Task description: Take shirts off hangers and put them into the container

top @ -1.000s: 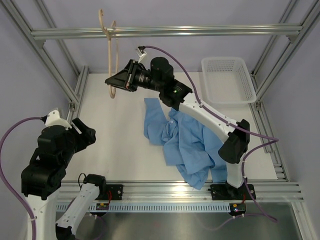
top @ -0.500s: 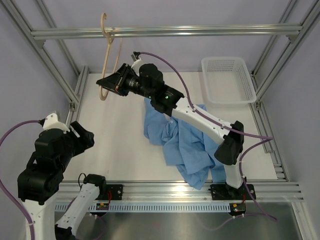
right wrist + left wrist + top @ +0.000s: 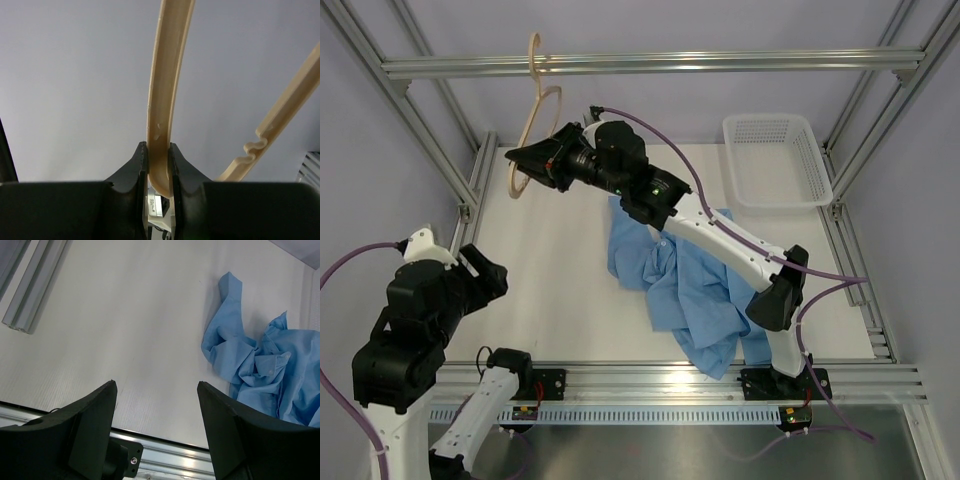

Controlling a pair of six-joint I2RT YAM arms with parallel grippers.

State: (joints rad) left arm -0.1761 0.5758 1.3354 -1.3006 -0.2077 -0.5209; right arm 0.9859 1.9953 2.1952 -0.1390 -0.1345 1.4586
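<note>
Hanger (image 3: 165, 75), one only, is clamped in the right claw (image 3: 158, 155). One blue shirt (image 3: 700, 290) is heaped on the bench (image 3: 560, 260); one white basket (image 3: 775, 160) is set far right. Left claw (image 3: 156, 387) is spread apart.

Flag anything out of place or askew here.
The shirt lies crumpled on the table, outside the basket. The hanger, hooked on the top rail, hangs askew, held sideways by the right gripper clamped on it.
</note>
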